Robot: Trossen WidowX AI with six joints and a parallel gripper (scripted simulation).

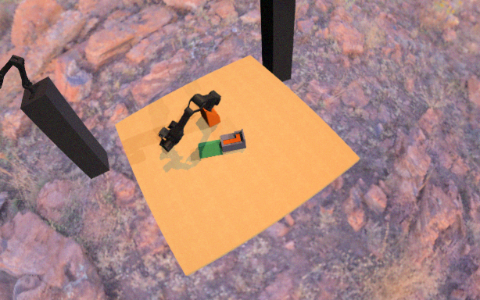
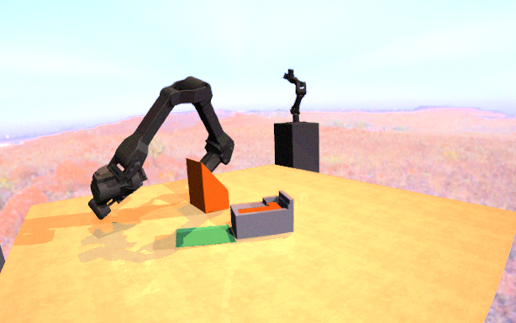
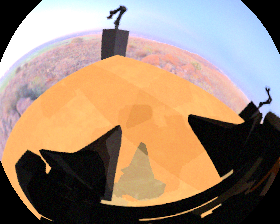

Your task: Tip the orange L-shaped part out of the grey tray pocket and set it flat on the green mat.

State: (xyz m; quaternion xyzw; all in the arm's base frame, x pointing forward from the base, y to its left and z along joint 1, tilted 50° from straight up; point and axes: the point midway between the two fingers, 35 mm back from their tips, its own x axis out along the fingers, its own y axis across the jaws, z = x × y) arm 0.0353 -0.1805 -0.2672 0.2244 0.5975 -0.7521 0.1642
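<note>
Hovering well off to the side, the black parallel-jaw gripper (image 2: 97, 208) has its fingers spread wide on nothing.

The flat orange L-shaped part (image 2: 261, 208) sits flush in the grey tray (image 2: 261, 225), past the green mat (image 2: 203, 236) lying between them.

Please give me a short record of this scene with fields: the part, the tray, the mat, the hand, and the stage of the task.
part: orange L-shaped part lies in the pocket, not lifted out
tray: grey tray on the table, right beside the mat
mat: green mat, nothing on it
hand: hand open, holds nothing, hangs above the table, away from the tray
other: orange wedge stands behind the mat
stage: pressing not yet begun
</note>
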